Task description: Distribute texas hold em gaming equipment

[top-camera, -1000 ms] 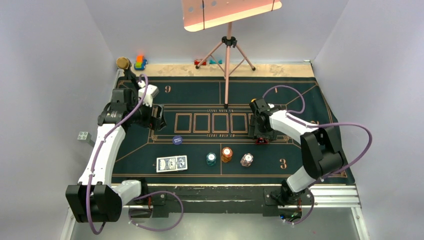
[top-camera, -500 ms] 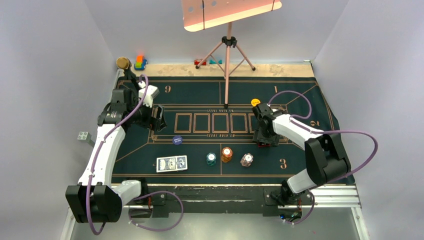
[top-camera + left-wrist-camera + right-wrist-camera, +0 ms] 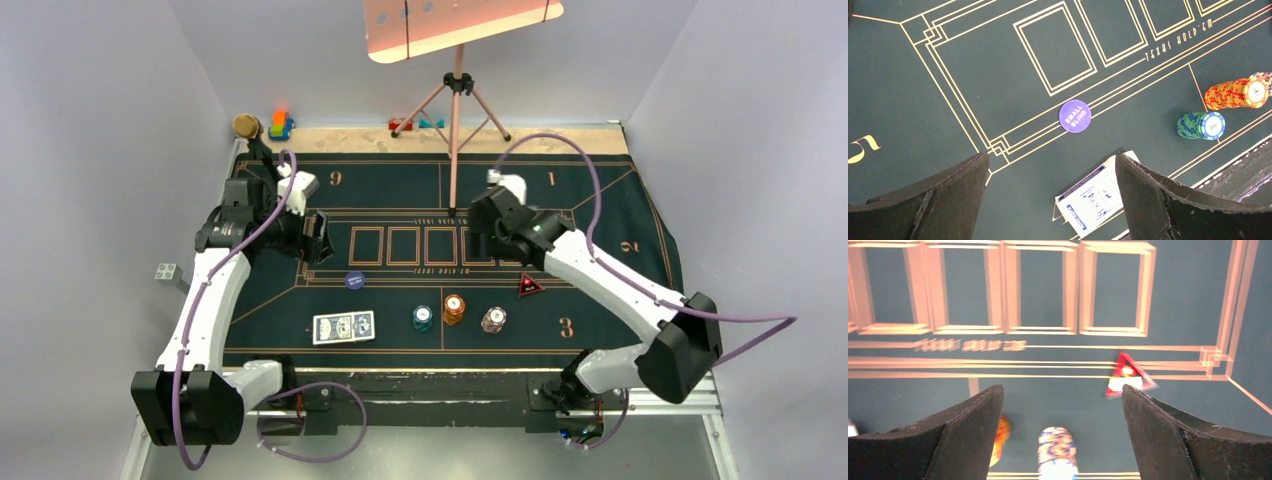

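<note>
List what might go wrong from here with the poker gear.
The teal stack, orange stack and pinkish-white stack stand tall and close together; the open right gripper closing on one may topple a neighbour. The playing cards lie flat on the felt, so a grab may just slide or fan them.

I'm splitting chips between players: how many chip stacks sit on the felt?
3, in one row: teal stack left, orange stack middle, pinkish-white stack right. No sign of hidden ones.
</note>
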Controlling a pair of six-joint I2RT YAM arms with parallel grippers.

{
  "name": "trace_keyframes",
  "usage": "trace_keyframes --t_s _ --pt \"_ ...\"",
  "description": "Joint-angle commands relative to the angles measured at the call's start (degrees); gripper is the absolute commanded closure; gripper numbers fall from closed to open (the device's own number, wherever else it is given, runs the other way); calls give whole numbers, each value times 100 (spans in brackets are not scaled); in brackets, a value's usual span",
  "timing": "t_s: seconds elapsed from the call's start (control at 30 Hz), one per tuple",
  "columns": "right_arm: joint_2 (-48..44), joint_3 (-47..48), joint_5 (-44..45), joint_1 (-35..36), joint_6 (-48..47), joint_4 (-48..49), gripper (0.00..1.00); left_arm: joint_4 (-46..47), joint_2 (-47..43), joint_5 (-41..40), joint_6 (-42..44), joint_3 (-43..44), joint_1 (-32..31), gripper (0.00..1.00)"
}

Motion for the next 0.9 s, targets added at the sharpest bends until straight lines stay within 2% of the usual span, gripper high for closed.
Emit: trace_keyframes --t_s 0.0,0.2,0.43,0.6,0.87 --pt "-140 548 124 1170 -717 476 7 -77 -152 58 -52 258 35 0" --pt "-27 351 -805 2242 -1688 1639 2 3 -234 -42 -67 113 35 0" --pt "749 245 -1844 2532 -2073 1933 3 77 -192 21 -64 -5 35 0" --pt "1217 231 -1882 2669 -2184 1890 9 99 -189 76 -22 -69 30 0" --pt "1480 140 -1881 2744 -2263 1971 12 142 -194 75 -22 -79 35 1"
